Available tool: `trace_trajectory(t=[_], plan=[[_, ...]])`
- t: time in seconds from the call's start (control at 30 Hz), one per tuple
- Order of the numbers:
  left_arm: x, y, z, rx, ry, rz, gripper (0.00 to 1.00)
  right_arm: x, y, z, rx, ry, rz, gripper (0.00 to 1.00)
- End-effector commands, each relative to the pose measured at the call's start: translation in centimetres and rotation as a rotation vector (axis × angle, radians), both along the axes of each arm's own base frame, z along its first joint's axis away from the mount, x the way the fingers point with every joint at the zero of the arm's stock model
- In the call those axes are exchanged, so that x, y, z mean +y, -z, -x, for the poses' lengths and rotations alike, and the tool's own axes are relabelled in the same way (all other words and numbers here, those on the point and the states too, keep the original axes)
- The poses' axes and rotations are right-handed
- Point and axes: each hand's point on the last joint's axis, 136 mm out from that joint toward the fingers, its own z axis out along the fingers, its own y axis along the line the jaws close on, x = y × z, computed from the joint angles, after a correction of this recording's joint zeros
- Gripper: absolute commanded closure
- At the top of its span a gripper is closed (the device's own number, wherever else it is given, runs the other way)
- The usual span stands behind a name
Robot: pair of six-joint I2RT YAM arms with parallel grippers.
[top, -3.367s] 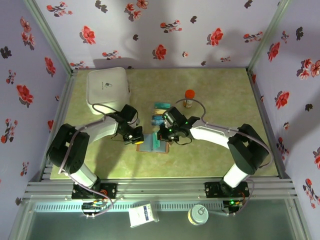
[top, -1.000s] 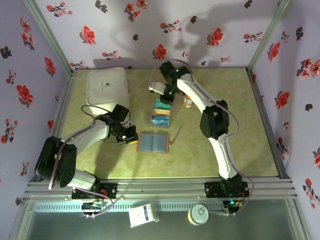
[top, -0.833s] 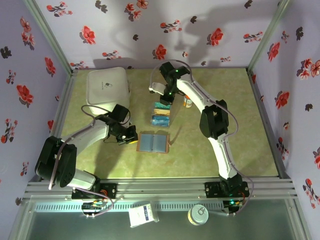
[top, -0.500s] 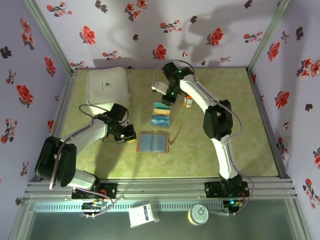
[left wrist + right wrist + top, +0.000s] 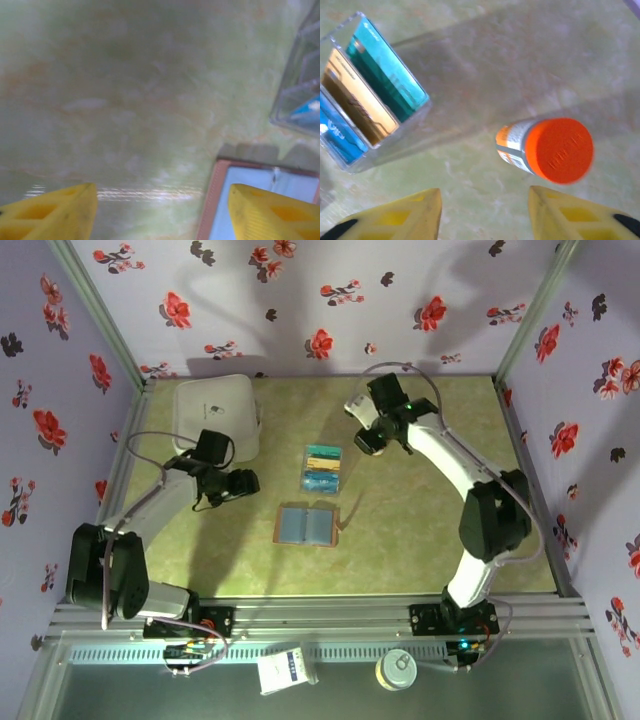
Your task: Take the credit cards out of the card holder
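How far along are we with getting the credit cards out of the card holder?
Done: teal, yellow and blue credit cards stand in the clear tray. In hand: nothing; the left claw and right claw are both open and empty. Left: the card holder lies open with no card showing on it, so probably little remains, though its slots are too small to check.

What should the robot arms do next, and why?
Probably just pull both arms back toward their bases. The card holder lies open on the table and looks empty. The credit cards stand in the clear tray. The left gripper and right gripper are both open and hold nothing, so the job looks done.
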Motion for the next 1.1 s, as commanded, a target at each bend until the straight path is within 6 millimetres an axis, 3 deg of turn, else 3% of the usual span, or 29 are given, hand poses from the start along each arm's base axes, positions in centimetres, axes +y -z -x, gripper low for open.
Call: trace_trajectory(t=[0.0, 0.1, 0.33, 0.53, 0.67, 0.87, 1.07], plan=[[3.0, -1.2, -1.2, -0.064, -0.056, -0.074, 0.16, -3.4, -1.8, -0.6, -0.123, 0.175, -0.022, 0.42], [5.0, -1.6, -1.9, -0.090, -0.106, -0.097, 0.01, -6.3, -1.8, 0.5, -0.166, 0.261, -0.021, 0.31], [10.3, -1.4, -2.9, -0.111, -0.221, -0.192, 0.00, -12.6, -1.9, 2.4, -0.279, 0.501, -0.065, 0.01], [15.2, -1.8, -3.3, -0.205, -0.377, -0.345, 0.00, -16.9, 0.4, 2.7, -0.323, 0.707, -0.118, 0.01], [17.6, -2.9, -3.1, -0.292, -0.431, -0.475, 0.00, -18.2, 3.0, 2.6, -0.358, 0.787, -0.167, 0.01], [18.4, -2.8, -3.4, -0.439, -0.410, -0.545, 0.00, -19.7, 6.3, 2.1, -0.425, 0.875, -0.229, 0.01], [18.1, -1.9, -4.1, -0.558, -0.386, -0.548, 0.00, -20.4, 6.8, 1.5, -0.508, 0.897, -0.240, 0.01]])
